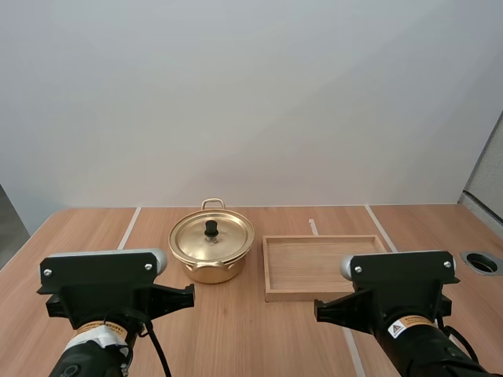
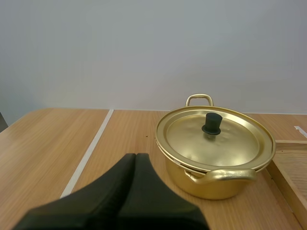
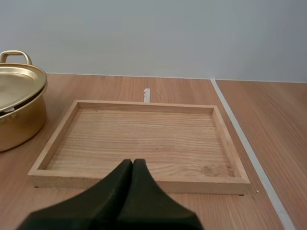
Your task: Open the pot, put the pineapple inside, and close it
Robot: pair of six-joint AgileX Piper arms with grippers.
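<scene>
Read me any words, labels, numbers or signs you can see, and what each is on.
Left arm sticker: print too small to read.
Right arm sticker: warning triangle, print too small to read.
Pot and wooden tray: no writing.

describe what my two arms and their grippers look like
Both the left arm and right arm end in blocky matte black housings with rounded silver-grey caps and small silver screws. Each carries a white label with an orange warning triangle. The left gripper and right gripper have smooth black fingers tapering into a dark wedge.
</scene>
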